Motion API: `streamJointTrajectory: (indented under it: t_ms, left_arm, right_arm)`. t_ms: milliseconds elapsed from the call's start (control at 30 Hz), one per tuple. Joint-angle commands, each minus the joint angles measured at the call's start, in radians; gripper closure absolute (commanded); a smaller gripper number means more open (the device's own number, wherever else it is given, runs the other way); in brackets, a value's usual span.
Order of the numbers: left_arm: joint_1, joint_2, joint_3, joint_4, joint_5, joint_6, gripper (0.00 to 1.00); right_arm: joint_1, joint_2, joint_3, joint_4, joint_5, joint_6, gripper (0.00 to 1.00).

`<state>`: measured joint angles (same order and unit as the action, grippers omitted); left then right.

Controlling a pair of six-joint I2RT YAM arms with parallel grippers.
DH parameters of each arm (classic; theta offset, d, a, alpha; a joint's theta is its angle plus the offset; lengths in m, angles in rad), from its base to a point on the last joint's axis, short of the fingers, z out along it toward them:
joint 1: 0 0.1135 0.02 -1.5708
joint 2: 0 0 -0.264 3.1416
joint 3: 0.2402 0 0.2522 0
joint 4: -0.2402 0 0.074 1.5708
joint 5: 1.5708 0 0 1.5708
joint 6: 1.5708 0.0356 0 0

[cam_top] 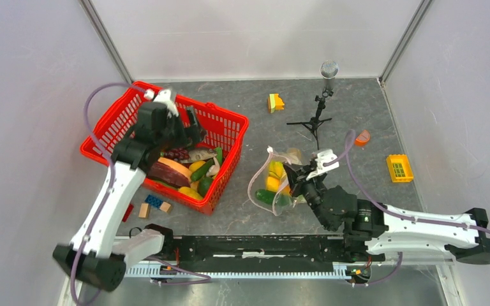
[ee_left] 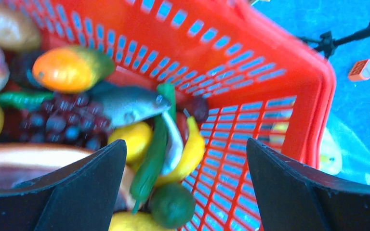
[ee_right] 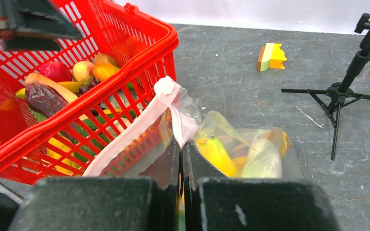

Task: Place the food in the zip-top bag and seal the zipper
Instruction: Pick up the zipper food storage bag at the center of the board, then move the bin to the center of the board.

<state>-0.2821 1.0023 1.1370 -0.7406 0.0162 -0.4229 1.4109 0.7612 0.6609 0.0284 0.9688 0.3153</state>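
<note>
While left hand (ee_left: 184,143) gapes over basket (cam_top: 217,109), right hand (ee_right: 181,147) pinches zipper (ee_right: 130,131), apparently; bagged food (ee_right: 217,154) just beyond.

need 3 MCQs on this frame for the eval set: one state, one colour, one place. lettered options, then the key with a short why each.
1. The right gripper is:
A) wide open
B) shut on the zip-top bag at its mouth edge
C) shut on nothing

2. The zipper is:
A) blue
B) green
C) pale pink

3. The left gripper is:
A) over the red basket
B) over the zip-top bag
C) folded back by its base

Key:
1 B: in the right wrist view the jaws are closed, with the pink strip running down between them.
2 C: the strip reads pale pink against the red basket behind it.
3 A: the left wrist view looks down on the food in the basket, between widely spread jaws.
</note>
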Motion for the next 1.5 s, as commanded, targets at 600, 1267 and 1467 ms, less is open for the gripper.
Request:
streamJointTrajectory:
  t_ms: [600,1267,1467]
  left_arm:
    - [-0.470,0.751,0.579,0.007,-0.052,0.282,0.05]
    - [-0.441,0.499,0.515,-0.034,-0.418,0.128,0.00]
    - [-0.315,0.257,0.186,-0.085,-0.482,-0.020,0.00]
  right_arm:
    - [-0.006,-0.207,-0.031,-0.170,0.148,-0.020,1.00]
    - [-0.006,-0.347,-0.017,-0.338,0.157,0.055,1.00]
    - [-0.007,-0.344,-0.016,-0.318,0.134,0.047,1.00]
